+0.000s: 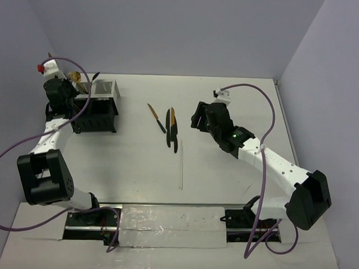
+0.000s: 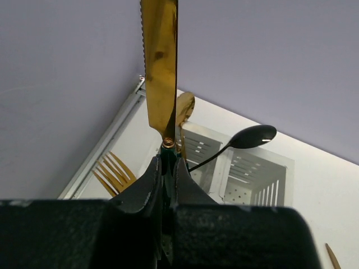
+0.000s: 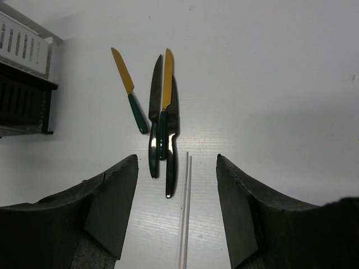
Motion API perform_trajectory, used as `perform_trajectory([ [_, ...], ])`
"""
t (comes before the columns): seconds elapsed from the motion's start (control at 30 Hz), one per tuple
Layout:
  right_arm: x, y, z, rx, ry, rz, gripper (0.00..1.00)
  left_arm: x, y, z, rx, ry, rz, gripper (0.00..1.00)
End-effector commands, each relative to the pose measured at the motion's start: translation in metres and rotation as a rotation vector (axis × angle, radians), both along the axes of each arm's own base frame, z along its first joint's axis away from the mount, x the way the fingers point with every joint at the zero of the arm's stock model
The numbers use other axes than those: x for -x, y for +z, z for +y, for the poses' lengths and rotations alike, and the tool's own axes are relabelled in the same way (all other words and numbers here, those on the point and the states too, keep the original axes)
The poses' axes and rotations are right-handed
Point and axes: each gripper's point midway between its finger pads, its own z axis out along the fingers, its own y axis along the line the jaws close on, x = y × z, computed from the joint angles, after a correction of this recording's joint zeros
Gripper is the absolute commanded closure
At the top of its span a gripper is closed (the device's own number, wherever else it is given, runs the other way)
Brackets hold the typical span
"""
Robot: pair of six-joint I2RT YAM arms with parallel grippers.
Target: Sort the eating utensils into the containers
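My left gripper is shut on the dark green handle of a gold-bladed knife, blade up, over the left end of the black caddy. In the caddy stand gold forks, a gold spoon and an all-dark spoon. My right gripper is open and empty, above the table just right of several knives: a gold-bladed one with a green handle lies apart, and a gold-bladed one lies between two dark ones. They also show mid-table in the top view.
Two thin white sticks lie on the table between my right fingers, and show in the top view. The caddy's corner is at the far left of the right wrist view. Walls close the table at the back and sides.
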Motion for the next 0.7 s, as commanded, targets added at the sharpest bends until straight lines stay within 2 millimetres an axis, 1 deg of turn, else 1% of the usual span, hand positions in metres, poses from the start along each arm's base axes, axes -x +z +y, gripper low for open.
perform_trajectory([
  [0.0,-0.01,0.016,0.001,-0.029,-0.013,-0.037,0.35,-0.016,0.044,-0.009,-0.004,-0.085,-0.143,1.0],
  [0.03,-0.01,0.015,-0.001,-0.028,-0.016,-0.034,0.35,-0.017,0.047,-0.011,0.01,-0.091,-0.15,1.0],
  [0.07,-0.01,0.015,-0.001,-0.027,-0.018,-0.033,0.35,-0.017,0.045,-0.012,0.028,-0.093,-0.137,1.0],
  [0.1,-0.01,0.016,-0.002,-0.024,-0.018,-0.035,0.35,-0.018,0.054,-0.013,0.038,-0.097,-0.146,1.0],
  [0.17,-0.011,0.015,-0.004,-0.018,-0.024,-0.038,0.35,-0.019,0.051,-0.018,0.067,-0.122,-0.113,1.0],
  [0.2,-0.01,0.01,-0.006,-0.008,-0.026,-0.035,0.35,-0.019,0.054,-0.018,0.063,-0.124,-0.113,1.0],
  [0.23,-0.011,0.009,-0.006,-0.011,-0.029,-0.041,0.35,-0.02,0.054,-0.023,0.063,-0.157,-0.108,1.0],
  [0.27,-0.012,0.007,-0.008,-0.013,-0.034,-0.037,0.35,-0.02,0.051,-0.025,0.069,-0.165,-0.09,1.0],
  [0.4,-0.013,-0.003,-0.006,-0.003,-0.009,-0.014,0.35,-0.028,0.058,-0.028,0.05,-0.2,-0.091,1.0],
  [0.43,-0.014,-0.003,-0.005,0.003,-0.004,-0.015,0.35,-0.029,0.058,-0.029,0.043,-0.207,-0.096,1.0],
  [0.53,-0.018,-0.007,-0.005,0.02,0.001,-0.004,0.35,-0.037,0.061,-0.039,0.019,-0.265,-0.126,1.0],
  [0.57,-0.02,-0.008,-0.006,0.02,0.0,-0.001,0.35,-0.041,0.066,-0.04,0.011,-0.269,-0.138,1.0],
  [0.6,-0.021,-0.009,-0.004,0.02,0.008,0.006,0.35,-0.048,0.06,-0.046,0.008,-0.28,-0.128,1.0],
  [0.67,-0.023,-0.009,-0.004,0.022,0.008,0.006,0.35,-0.056,0.059,-0.051,-0.007,-0.294,-0.123,1.0],
])
